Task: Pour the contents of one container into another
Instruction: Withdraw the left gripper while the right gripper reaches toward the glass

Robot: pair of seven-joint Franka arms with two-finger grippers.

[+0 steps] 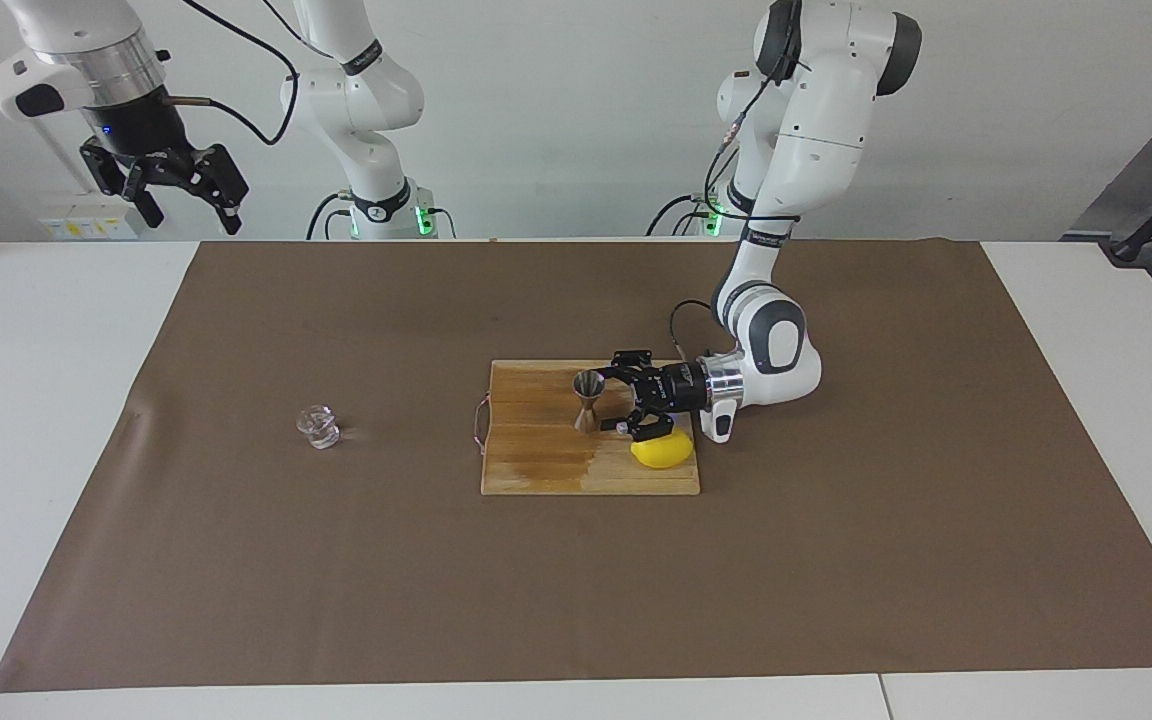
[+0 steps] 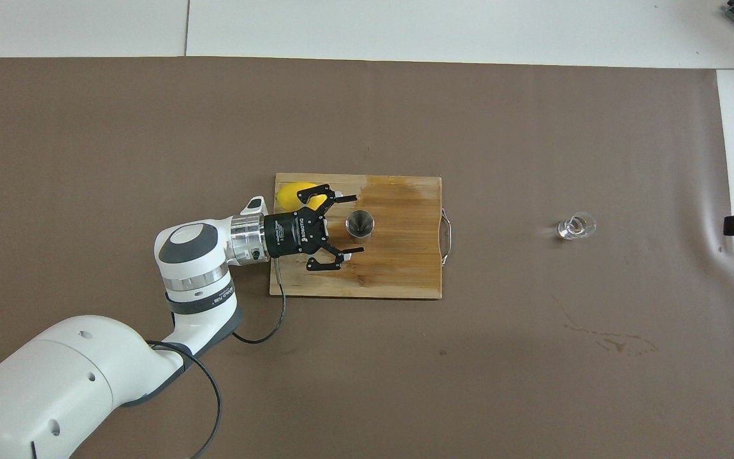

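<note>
The silvery hourglass jigger (image 1: 588,399) (image 2: 360,224) stands upright on the wooden cutting board (image 1: 536,470) (image 2: 405,274). My left gripper (image 1: 614,402) (image 2: 355,224) lies level with it, open, one fingertip on each side of the jigger and neither touching it. The small clear glass cup (image 1: 318,427) (image 2: 575,227) stands alone on the brown mat toward the right arm's end. My right gripper (image 1: 191,213) hangs open and empty, high over the table's edge at the robots' end, and the arm waits.
A yellow lemon (image 1: 663,452) (image 2: 290,194) lies on the board's corner, right beside the left gripper's wrist. Part of the board shows a darker wet patch (image 1: 551,465). The brown mat (image 1: 836,560) covers most of the table.
</note>
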